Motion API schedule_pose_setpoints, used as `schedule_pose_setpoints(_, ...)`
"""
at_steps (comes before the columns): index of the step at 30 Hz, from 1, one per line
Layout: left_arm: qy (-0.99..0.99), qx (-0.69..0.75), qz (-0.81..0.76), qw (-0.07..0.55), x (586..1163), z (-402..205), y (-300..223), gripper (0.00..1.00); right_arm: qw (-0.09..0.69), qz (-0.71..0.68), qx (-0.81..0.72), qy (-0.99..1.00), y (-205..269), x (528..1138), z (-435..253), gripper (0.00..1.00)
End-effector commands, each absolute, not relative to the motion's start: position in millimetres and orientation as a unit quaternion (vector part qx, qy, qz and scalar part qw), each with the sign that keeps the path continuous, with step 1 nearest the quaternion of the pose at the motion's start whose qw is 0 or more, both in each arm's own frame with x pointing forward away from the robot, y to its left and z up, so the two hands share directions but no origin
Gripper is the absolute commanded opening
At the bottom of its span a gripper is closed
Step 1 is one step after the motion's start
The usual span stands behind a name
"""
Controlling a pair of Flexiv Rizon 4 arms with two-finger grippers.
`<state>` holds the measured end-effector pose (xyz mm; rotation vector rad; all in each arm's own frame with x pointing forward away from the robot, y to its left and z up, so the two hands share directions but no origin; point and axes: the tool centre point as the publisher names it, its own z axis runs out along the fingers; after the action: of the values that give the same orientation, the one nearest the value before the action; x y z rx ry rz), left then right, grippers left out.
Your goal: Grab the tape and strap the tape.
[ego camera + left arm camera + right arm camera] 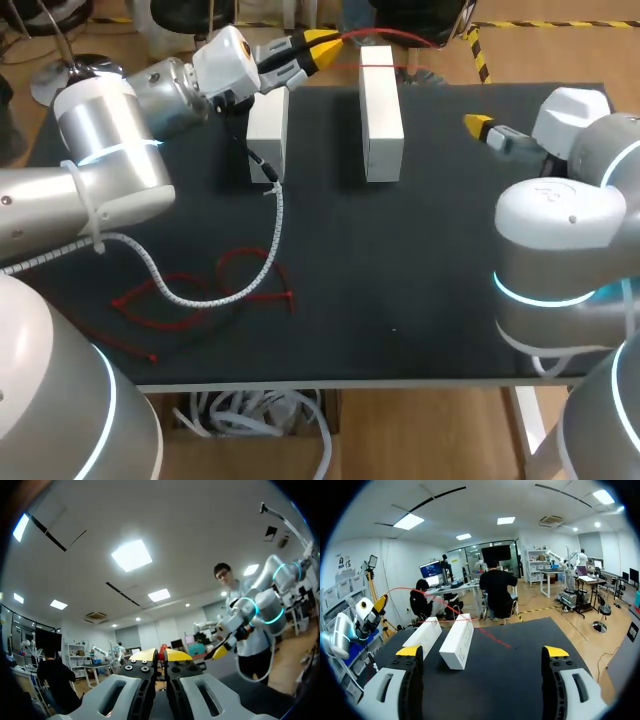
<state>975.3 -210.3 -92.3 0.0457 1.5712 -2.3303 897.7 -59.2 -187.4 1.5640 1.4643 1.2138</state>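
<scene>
**Left claw has the red strap, right claw is holding nothing**

No real containers on the table (420, 280). There are just two long white boxes (268, 130) (381, 115) lying side by side at the far end, both closed, so I can't see what's in them.

My left claw (322, 45) is up over the far edge, fingers pinched together on one end of the red strap (378, 66). In its own camera there's only a bit of red (161, 653) between the closed tips (160, 655). From there the strap runs sideways towards my right and crosses the far end of the right-hand box. In the right wrist camera it arcs over the boxes (422, 637) (457, 640) and stays in the air.

My right claw (482, 652) sits at the right side with its fingers wide apart.

More red straps (285, 296) lie tangled near the front left, with the arm's white spiral cable (275, 225) lying over them. The held strap is so thin I can't make out its free end.
</scene>
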Motion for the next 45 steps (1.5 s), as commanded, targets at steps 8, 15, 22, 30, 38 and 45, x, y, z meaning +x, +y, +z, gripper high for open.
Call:
schedule_pose_setpoints(8, 0.551, 0.016, -0.818, 0.165, 975.6, -92.4, -211.0, 0.0, 0.327, 0.462, 0.601, 0.564, -61.0, 899.7, -183.2, 1.0)
schedule_pose_setpoints(15, 0.551, 0.016, -0.818, 0.165, 975.6, -92.4, -211.0, 0.0, 0.327, 0.462, 0.601, 0.564, -61.0, 899.7, -183.2, 1.0)
schedule_pose_setpoints(22, 0.551, 0.016, -0.818, 0.165, 975.6, -92.4, -211.0, 0.0, 0.327, 0.462, 0.601, 0.564, -61.0, 899.7, -183.2, 1.0)
schedule_pose_setpoints(30, 0.551, 0.016, -0.818, 0.165, 975.6, -92.4, -211.0, 0.0, 0.188, 0.415, 0.74, 0.494, -48.8, 899.7, -177.2, 1.0)
schedule_pose_setpoints(38, 0.551, 0.016, -0.818, 0.165, 975.6, -92.4, -211.0, 0.0, 0.028, 0.366, 0.836, 0.407, -33.0, 890.2, -179.8, 1.0)
schedule_pose_setpoints(45, 0.551, 0.016, -0.818, 0.165, 975.6, -92.4, -211.0, 0.0, -0.016, 0.372, 0.864, 0.339, -27.4, 890.2, -181.1, 1.0)
